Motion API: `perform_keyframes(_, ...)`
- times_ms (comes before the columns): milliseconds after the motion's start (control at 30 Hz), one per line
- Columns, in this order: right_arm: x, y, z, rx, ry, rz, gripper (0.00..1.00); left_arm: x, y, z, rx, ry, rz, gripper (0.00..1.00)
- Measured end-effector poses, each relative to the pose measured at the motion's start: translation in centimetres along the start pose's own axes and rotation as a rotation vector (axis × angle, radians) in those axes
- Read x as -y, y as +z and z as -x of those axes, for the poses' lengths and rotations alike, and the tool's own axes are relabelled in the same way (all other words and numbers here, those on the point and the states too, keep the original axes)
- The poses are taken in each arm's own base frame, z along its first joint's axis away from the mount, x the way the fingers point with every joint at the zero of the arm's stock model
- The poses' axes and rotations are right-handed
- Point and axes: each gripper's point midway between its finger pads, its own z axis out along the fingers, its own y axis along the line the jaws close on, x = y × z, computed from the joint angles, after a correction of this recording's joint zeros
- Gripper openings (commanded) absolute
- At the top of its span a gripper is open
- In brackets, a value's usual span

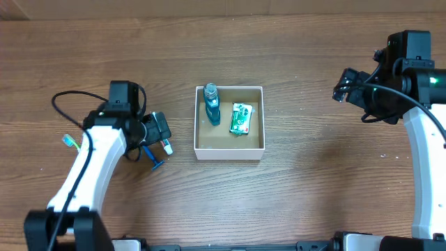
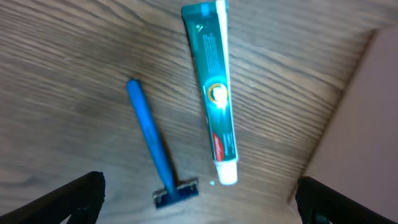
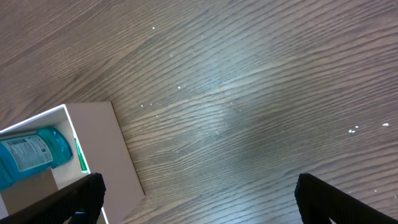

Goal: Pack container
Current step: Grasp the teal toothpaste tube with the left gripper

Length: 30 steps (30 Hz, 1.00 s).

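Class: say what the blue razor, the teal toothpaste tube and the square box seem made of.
Slim blue razor: likely moulded plastic, smooth uniform colour. Teal toothpaste tube: probably plastic laminate, glossy with a bright highlight. Square white-walled container: apparently cardboard, thin walls, matt brown floor.

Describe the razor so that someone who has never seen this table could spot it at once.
On the wooden table, look left of the white-walled container, to where the left gripper hovers. Two slim things lie on the wood below it, side by side; the razor is the thin all-blue stick with a short crossbar head, not the wider teal toothpaste tube with a white cap.
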Motion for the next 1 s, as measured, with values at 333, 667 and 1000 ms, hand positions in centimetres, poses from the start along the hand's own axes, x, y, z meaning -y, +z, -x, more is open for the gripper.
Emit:
perform_keyframes(333, 0.0, 0.0, -0.4, -0.018, -0.001, 0.001, 1.0, 2.9, 3.9, 0.2, -0.031, 0.083, -0.052, 1.0)
perform_keyframes(667, 0.1, 0.0, -0.6, -0.027, 0.0, 0.0, 1.0, 3.8, 5.3, 0.0, -0.04, 0.11, -0.059, 1.0)
perform_keyframes(1000, -0.1, 0.0, -0.7, -0.03, 0.0, 0.009, 1.0, 3.1, 7.7, -0.8, -0.109, 0.093, -0.013, 0.88)
